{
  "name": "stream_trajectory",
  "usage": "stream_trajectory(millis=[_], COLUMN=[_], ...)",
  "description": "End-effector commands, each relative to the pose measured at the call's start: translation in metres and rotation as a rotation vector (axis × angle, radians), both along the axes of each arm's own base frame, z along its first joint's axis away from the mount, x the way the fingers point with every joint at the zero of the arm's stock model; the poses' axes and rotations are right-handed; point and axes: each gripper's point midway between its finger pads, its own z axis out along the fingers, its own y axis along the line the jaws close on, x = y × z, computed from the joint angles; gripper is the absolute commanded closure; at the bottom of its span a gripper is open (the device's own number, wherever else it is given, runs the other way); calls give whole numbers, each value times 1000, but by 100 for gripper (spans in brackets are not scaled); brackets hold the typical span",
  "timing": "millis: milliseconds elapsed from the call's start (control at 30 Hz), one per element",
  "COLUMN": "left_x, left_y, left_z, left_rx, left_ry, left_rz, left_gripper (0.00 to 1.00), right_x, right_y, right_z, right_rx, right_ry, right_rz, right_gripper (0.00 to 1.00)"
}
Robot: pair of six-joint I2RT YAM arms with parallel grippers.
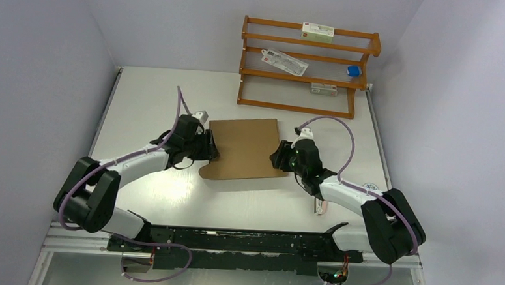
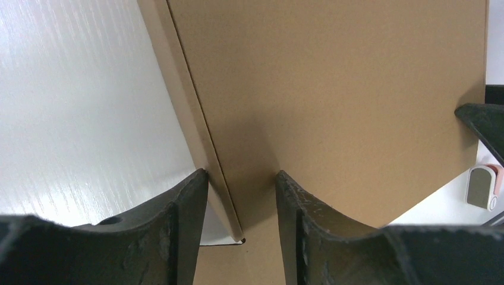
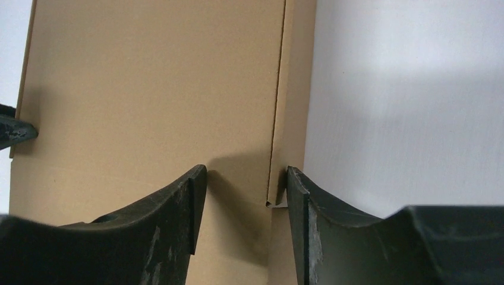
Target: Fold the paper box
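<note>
The paper box (image 1: 246, 149) is a brown cardboard box standing mid-table with its lid folded over the top, and upright side walls below the lid's left and right edges. My left gripper (image 1: 212, 147) is at the left edge. In the left wrist view its jaws (image 2: 241, 175) stand apart astride the side wall of the box (image 2: 345, 89), one finger outside the wall and one over the lid. My right gripper (image 1: 276, 158) is at the right edge. Its jaws (image 3: 246, 171) straddle that side's wall the same way on the box (image 3: 148, 89). Neither gripper is pinching the cardboard.
A wooden rack (image 1: 306, 67) stands at the back right of the white table (image 1: 154, 91), holding small cartons and a blue item (image 1: 353, 71). Grey walls close in on the left, back and right.
</note>
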Motion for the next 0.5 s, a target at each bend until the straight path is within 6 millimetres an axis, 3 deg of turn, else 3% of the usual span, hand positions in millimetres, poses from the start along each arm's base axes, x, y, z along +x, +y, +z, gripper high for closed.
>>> stream_trajectory(millis=[0,100,300,467], left_x=[20,30,36,31], left_y=[-3,2,25,67], left_z=[2,14,74,123], left_rx=[36,53,41,88], left_ry=[-24,-47,-163,-289], left_rz=[21,51,112,201], left_gripper=[46,41,32,21], right_x=[-2,2,2,-4], right_y=[6,4,-2,6], right_z=[-3,9,38,60], right_rx=[1,-19,-92,-154], right_ry=[21,-3,-60,-127], right_rz=[28,28,64,151], right_gripper=[47,45,31,20])
